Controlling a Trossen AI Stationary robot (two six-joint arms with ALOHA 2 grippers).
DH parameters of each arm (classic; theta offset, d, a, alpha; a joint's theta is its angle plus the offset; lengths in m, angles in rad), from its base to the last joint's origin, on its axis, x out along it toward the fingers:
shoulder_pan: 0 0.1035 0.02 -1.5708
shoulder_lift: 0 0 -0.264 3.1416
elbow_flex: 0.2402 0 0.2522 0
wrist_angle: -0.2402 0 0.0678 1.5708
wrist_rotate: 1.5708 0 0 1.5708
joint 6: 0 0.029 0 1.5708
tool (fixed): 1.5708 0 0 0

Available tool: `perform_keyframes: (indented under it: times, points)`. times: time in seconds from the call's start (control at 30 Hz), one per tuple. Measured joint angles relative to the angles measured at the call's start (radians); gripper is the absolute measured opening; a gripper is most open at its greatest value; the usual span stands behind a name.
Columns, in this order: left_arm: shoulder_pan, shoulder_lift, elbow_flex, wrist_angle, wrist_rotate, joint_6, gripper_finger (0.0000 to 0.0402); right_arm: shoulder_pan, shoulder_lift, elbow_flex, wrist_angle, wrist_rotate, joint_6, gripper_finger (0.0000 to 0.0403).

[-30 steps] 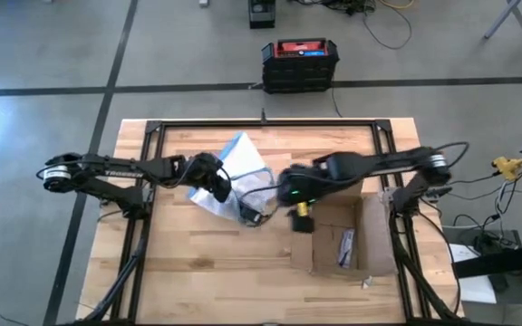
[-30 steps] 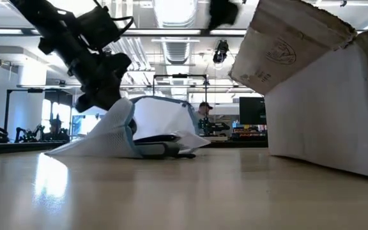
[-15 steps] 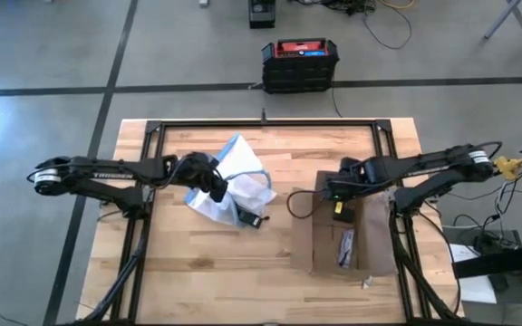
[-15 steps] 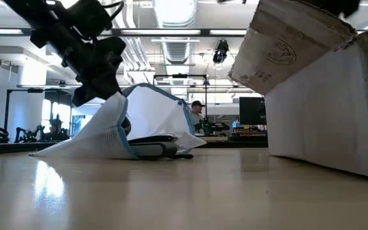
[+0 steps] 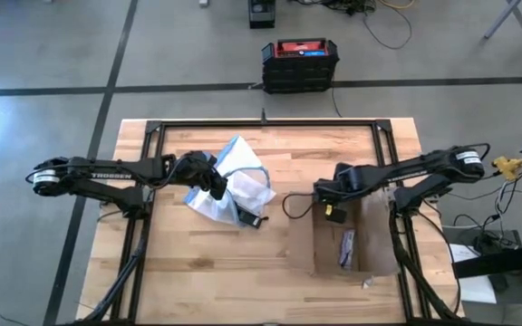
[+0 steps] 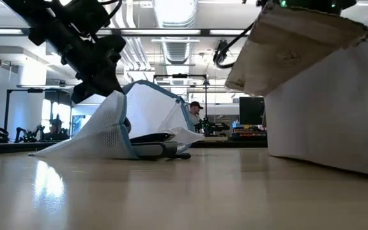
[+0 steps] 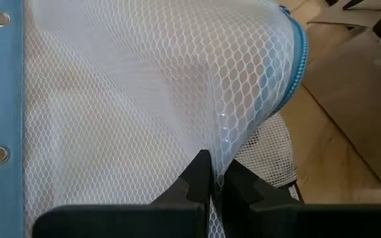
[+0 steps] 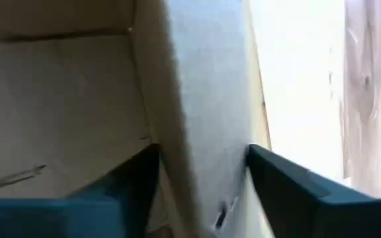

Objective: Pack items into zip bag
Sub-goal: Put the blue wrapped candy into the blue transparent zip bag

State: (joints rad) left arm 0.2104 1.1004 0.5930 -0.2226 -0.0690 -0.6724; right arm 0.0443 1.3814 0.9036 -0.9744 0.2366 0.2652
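The zip bag [image 5: 236,172] is white mesh with blue edging and stands tent-like at the table's middle. Its lower edge [image 6: 75,148] rests on the wood. My left gripper [image 5: 217,187] is shut on it at its left side. A slim dark tool [image 5: 248,218] lies at the bag's near edge. The brown cardboard box [image 5: 326,258] sits open at the right, with a small pale piece [image 5: 345,246] inside. My right gripper [image 5: 332,206] is open at the box's far left edge, and its fingers straddle a cardboard flap [image 8: 197,99]. My left gripper pinches the bag's mesh wall [image 7: 218,142] between its two shut fingers; one layer or several, I cannot tell. The fingers slant down from the table's left. The held part is raised and drawn into a peak [image 6: 130,89], while the bag's lower edge stays on the table. My right gripper comes at the box's far left flap [image 6: 260,57] from above, one finger [image 8: 134,182] on the inner side and one finger [image 8: 290,188] outside. The cardboard fills the gap between them. Whether the fingers press on it, I cannot tell.
A black metal frame [image 5: 265,124] runs round the work area. Bare wood [image 5: 216,263] lies between the bag and the table's near edge. In the low view the box's white wall [image 6: 324,108] fills the right side. A person shows far off in the room.
My right gripper has gone from beside the bag toward the table's right edge and down onto the box's far left flap, tipping to point more steeply down. The flap now leans lower and outward. My left gripper has risen slightly, and the bag's peak stands higher.
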Motion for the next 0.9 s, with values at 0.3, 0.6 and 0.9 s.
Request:
perform_keyframes:
  times: [0.3, 0.6, 0.9]
  points:
    - [0.126, -0.002, 0.034, 0.070, 0.001, 0.199, 0.0000, -0.008, 0.037, 0.184, -0.070, 0.205, -0.168, 0.0020]
    - [0.227, -0.002, 0.061, 0.069, 0.056, 0.275, 0.0000, -0.030, 0.044, 0.429, -0.108, 0.850, -0.407, 0.0006]
    - [0.226, -0.002, 0.061, 0.065, 0.062, 0.229, 0.0000, -0.008, 0.061, 0.432, -0.085, 0.908, -0.434, 0.0007]
